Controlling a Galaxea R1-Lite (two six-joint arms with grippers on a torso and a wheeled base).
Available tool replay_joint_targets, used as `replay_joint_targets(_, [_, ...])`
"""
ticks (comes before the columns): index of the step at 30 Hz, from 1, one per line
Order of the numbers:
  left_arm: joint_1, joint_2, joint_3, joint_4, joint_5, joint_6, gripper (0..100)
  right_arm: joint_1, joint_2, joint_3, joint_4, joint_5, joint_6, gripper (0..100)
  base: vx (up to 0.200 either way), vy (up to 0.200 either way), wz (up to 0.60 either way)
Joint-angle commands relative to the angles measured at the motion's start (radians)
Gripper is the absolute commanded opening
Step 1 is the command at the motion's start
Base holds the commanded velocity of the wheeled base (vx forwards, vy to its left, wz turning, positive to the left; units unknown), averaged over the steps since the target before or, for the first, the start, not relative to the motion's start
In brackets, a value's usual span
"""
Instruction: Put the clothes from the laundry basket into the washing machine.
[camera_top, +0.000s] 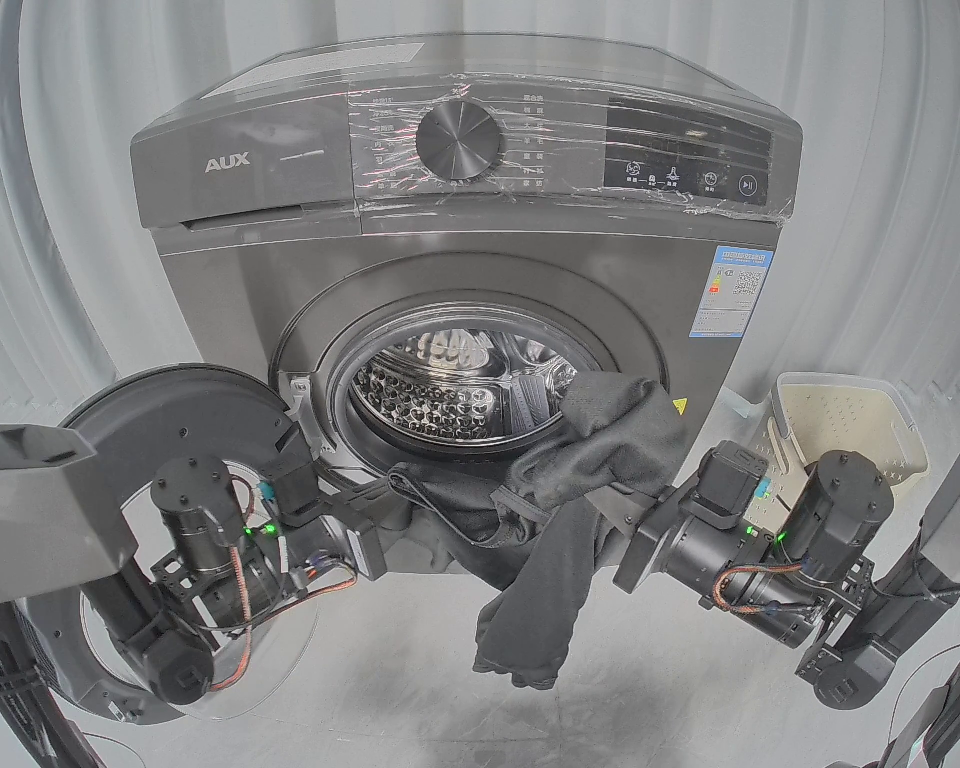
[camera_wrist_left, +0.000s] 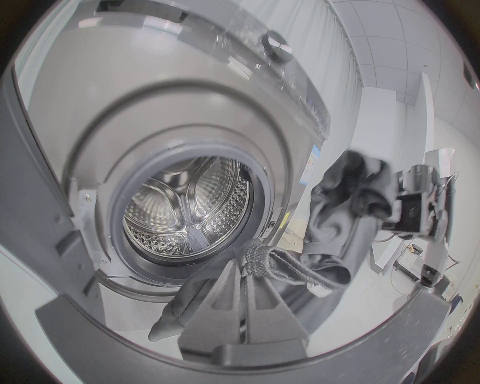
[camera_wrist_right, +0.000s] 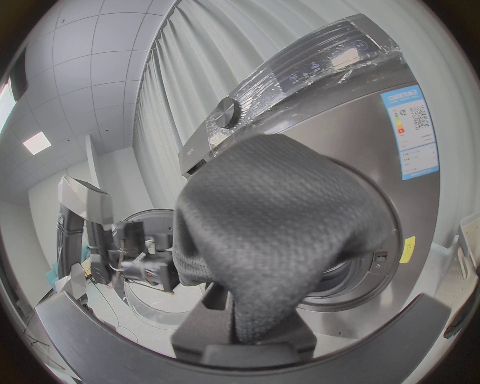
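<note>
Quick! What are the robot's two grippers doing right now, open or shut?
Left gripper: shut, pinching the dark grey knit fabric garment.
Right gripper: shut on the same garment.

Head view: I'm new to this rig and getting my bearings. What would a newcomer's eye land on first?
A dark grey garment hangs between the left gripper and right gripper, just before the open mouth of the washing machine. Behind it gleams the steel drum; the door stands open at the robot's left, the pale laundry basket at its right.
</note>
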Motion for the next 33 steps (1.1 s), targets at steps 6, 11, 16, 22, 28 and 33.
replay_joint_targets(6, [-0.014,-0.284,0.136,0.000,0.003,0.018,0,-0.063,-0.018,0.132,-0.007,-0.003,0.006,0,0.000,0.000,0.00])
replay_joint_targets(11, [-0.014,-0.293,0.128,0.000,0.018,0.060,0,-0.089,-0.004,0.148,-0.008,-0.003,0.008,0,0.000,0.000,0.00])
replay_joint_targets(16, [-0.012,-0.296,0.095,0.000,0.034,0.063,0,-0.113,-0.005,0.167,-0.007,-0.002,0.006,0,0.000,0.000,0.00])
replay_joint_targets(22, [-0.011,-0.316,0.093,0.000,0.034,0.063,0,-0.129,-0.010,0.167,-0.007,-0.002,0.005,0,0.000,0.000,0.00])
replay_joint_targets(28, [-0.012,-0.314,0.108,0.000,0.032,0.063,0,-0.130,-0.015,0.144,-0.008,-0.003,0.005,0,0.000,0.000,0.00])
replay_joint_targets(33, [-0.012,-0.311,0.110,0.000,0.032,0.063,0,-0.115,-0.036,0.151,-0.007,-0.002,0.008,0,0.000,0.000,0.00])
